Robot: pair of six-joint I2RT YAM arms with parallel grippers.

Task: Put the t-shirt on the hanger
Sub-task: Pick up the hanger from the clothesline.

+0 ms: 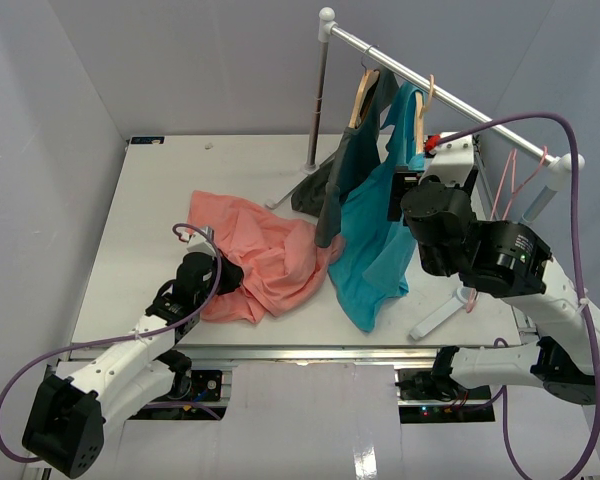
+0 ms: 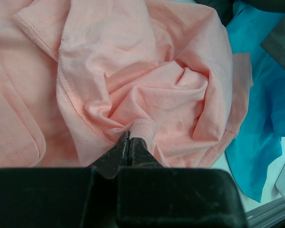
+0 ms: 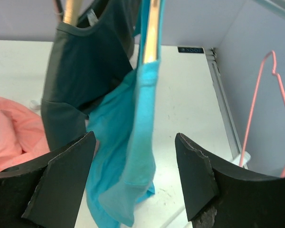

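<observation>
Top external view shows two white robot arms reaching from the near edge over a pale table (image 1: 180, 180) with a clothes rail (image 1: 430, 85) standing at its far right. The t-shirt (image 1: 260, 255), salmon pink, lies crumpled in a heap on the table left of centre, just beside the lower hems of the hanging clothes. The left gripper (image 1: 225, 272) sits at the near left edge of that heap. In the left wrist view the left gripper (image 2: 129, 137) has its two dark fingers pressed together, pinching a small stitched fold of the t-shirt (image 2: 147, 80), with wrinkles radiating out from the pinch. Two shirts hang from the rail on light wooden hangers (image 1: 363, 95): a dark grey shirt (image 1: 345, 170) on the left and a teal shirt (image 1: 375, 240) on the right, whose hem droops down to the table. The right gripper (image 1: 405, 190) is raised beside the teal shirt, just under the rail. In the right wrist view the right gripper (image 3: 135, 137) has its fingers (image 3: 69, 161) spread wide apart, holding nothing, with the teal shirt (image 3: 133, 142) hanging ahead between them and the dark grey shirt (image 3: 80, 76) to its left. The hanger (image 1: 504, 190), thin and pale pink, hangs near the right end of the rail, well apart from the t-shirt; the right wrist view shows the hanger (image 3: 255, 107) as a slim pink rod at the right side, against the grey wall.
</observation>
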